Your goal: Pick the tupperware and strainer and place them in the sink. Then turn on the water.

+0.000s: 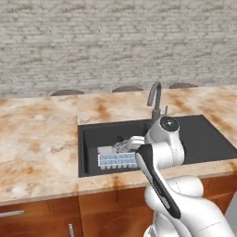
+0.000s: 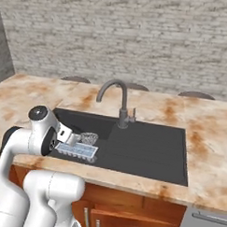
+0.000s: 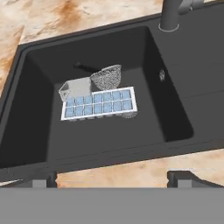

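Note:
The tupperware [image 3: 99,103], a pale box behind the left part of an ice cube tray with pale blue squares, lies on the floor of the black sink [image 3: 39,109], towards its left half. The strainer [image 3: 107,76], a silver mesh bowl with a thin dark handle, rests just behind the tray and touches its far edge. Both also appear as the tupperware [image 1: 115,160] [image 2: 77,151] and strainer [image 1: 122,146] [image 2: 89,137]. My gripper [image 3: 111,180] hangs open above the sink's front rim, a little above the tupperware, with nothing between its fingertips [image 3: 40,179]. The grey faucet [image 2: 120,104] arches over the basin. The water is out of view.
Orange-veined marble counter [image 1: 37,139] surrounds the sink. The sink's flat black side section [image 2: 156,150] lies to the right of the basin. A brick wall [image 1: 115,46] stands behind, with dark stool tops [image 1: 67,92] along the counter's far edge. Wooden cabinet fronts [image 1: 41,215] are below.

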Robot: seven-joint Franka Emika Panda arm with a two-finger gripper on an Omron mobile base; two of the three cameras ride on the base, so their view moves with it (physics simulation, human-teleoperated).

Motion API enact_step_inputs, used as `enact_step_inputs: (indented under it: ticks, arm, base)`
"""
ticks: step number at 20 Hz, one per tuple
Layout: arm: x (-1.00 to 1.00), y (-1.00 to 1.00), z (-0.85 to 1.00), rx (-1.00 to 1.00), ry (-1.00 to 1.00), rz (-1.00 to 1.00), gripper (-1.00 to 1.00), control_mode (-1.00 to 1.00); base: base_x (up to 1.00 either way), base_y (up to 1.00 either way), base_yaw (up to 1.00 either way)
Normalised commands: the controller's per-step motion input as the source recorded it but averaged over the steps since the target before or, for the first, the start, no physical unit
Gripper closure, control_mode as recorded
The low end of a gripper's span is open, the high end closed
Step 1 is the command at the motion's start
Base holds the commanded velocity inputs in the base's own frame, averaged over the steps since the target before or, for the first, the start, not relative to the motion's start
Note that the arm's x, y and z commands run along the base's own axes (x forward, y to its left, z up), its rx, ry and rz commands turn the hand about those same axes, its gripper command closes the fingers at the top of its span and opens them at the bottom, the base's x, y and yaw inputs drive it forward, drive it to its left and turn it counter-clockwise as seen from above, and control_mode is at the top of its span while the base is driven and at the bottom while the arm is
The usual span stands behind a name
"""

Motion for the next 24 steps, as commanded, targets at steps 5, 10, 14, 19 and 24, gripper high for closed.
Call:
enact_step_inputs:
  ticks: [5, 10, 14, 19, 24]
  arm:
    - [0.00, 0.00, 0.00, 0.00, 0.00, 0.00, -1.00, 1.00]
    - [0.00, 0.00, 0.00, 0.00, 0.00, 0.00, -1.00, 1.00]
    - [0.00, 0.00, 0.00, 0.00, 0.00, 0.00, -1.00, 1.00]
    - [0.00, 0.00, 0.00, 0.00, 0.00, 0.00, -1.00, 1.00]
    - [0.00, 0.00, 0.00, 0.00, 0.00, 0.00, -1.00, 1.00]
  base:
    - [-1.00, -0.24, 0.00]
    - [-0.04, -0.23, 0.00]
    - [0.44, -0.45, 0.05]
    - [0.31, -0.89, 0.07]
    - [0.54, -0.77, 0.06]
